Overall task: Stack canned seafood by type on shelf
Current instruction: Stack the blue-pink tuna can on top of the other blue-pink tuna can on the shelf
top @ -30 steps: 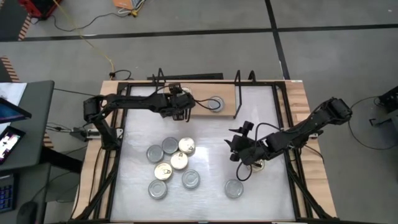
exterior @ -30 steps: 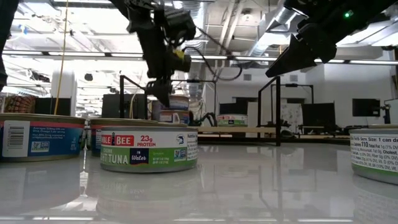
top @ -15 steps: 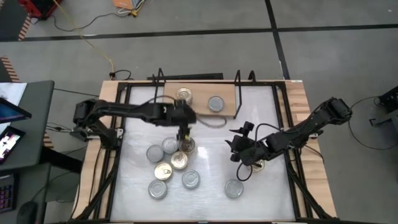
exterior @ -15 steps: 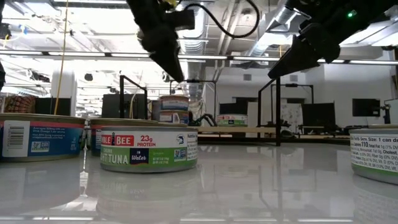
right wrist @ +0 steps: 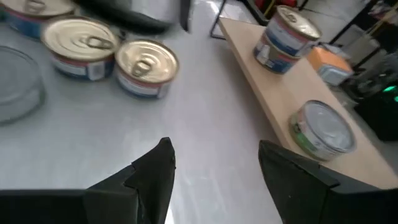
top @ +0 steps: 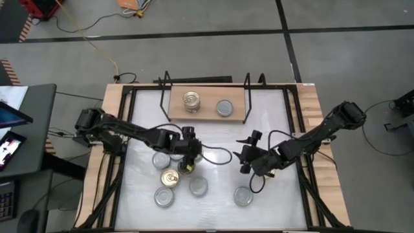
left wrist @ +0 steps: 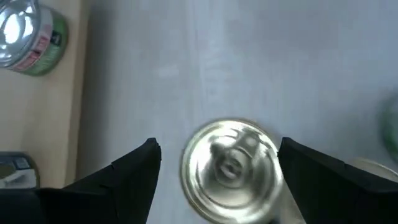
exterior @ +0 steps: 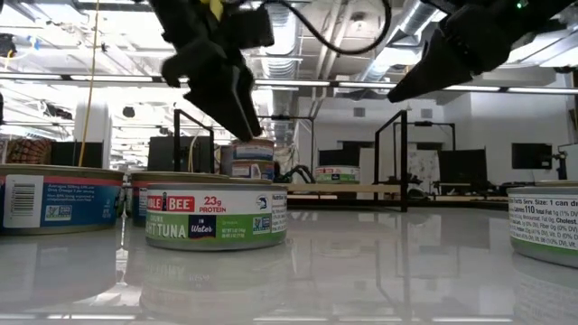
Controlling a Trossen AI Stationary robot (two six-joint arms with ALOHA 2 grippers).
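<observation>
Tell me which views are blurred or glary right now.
Left wrist view: motion-blurred, the gold-topped tin between the open left end effector fingers smeared. Low view: that arm blurred, ceiling lights mirrored on the tabletop. High and right wrist views: sharp enough.

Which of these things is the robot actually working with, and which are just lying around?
Part of the job:
- gold-topped tins on the table
- silver-topped tins
- two-tin gold stack on the wooden shelf
- left tool, open over a gold tin

Just lying about:
- yellow cable
- tablet
</observation>
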